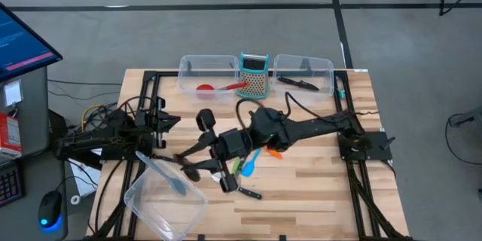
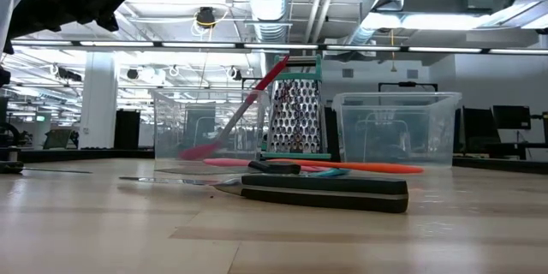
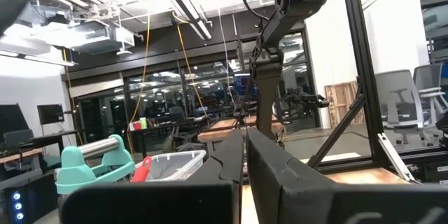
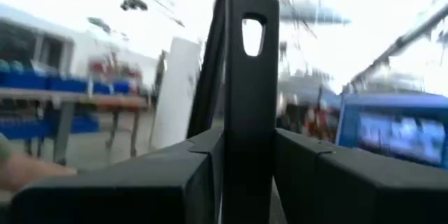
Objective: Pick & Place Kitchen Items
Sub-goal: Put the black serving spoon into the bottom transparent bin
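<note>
My right gripper [image 1: 197,154] hangs high over the table's middle, shut on a black utensil whose handle [image 4: 250,77] has a hanging hole at its free end; its dark head shows just below the fingertips. My left gripper [image 3: 245,175] hangs shut at the table's left edge. On the wood lie a black-handled knife [image 2: 321,193], a blue spatula [image 1: 249,163], a green spatula [image 1: 237,167] and an orange spatula [image 1: 273,151]. A red spoon [image 1: 218,88] leans in the far-left clear tub [image 1: 207,75], and a black knife [image 1: 297,83] lies in the far-right tub [image 1: 303,74]. My right gripper pinches the black utensil's handle [image 4: 248,161] between its two fingers, which lie along the handle. The free end with the hole [image 4: 253,33] sticks out past the fingertips. The utensil is lifted clear of the table; its other end shows by the fingertips.
A teal-framed grater [image 1: 254,74] stands upright between the two far tubs. A third clear tub [image 1: 162,199] lies tilted at the near left with a grey-blue spoon [image 1: 170,178] on it. Black frame rails [image 1: 354,188] run along both sides of the table.
</note>
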You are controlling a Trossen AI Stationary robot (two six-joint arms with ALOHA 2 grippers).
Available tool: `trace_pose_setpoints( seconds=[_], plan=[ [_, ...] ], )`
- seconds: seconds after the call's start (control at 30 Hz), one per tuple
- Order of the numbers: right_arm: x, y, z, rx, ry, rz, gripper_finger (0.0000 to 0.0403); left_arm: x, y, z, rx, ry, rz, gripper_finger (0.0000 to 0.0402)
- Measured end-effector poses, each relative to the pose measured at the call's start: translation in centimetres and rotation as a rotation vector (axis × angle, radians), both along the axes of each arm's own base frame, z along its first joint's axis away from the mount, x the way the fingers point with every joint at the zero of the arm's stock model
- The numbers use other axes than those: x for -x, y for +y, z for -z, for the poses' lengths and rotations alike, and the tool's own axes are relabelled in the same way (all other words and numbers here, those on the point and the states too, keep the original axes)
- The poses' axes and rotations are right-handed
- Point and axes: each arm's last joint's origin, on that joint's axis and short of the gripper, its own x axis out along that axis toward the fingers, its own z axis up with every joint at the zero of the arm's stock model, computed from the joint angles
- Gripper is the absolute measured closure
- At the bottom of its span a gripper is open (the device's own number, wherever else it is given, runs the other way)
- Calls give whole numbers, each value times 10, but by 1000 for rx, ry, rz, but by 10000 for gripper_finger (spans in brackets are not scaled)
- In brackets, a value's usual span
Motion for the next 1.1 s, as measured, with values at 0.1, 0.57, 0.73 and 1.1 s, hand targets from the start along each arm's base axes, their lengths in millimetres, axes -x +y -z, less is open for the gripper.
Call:
trace_pose_setpoints(
  seconds=[0.1,0.57,0.73,1.1],
  plan=[
    [-13,0,14,-20,-55,-82,324,0,0,0,0,-1,0,399],
    [-80,-31,112,-196,-80,-282,324,0,0,-1,-2,-7,3,399],
    [-89,-45,127,-248,-10,-293,324,0,0,-1,-1,-8,-1,399],
    [-100,-42,154,-255,161,-342,324,0,0,-1,-1,-8,0,399]
  ],
)
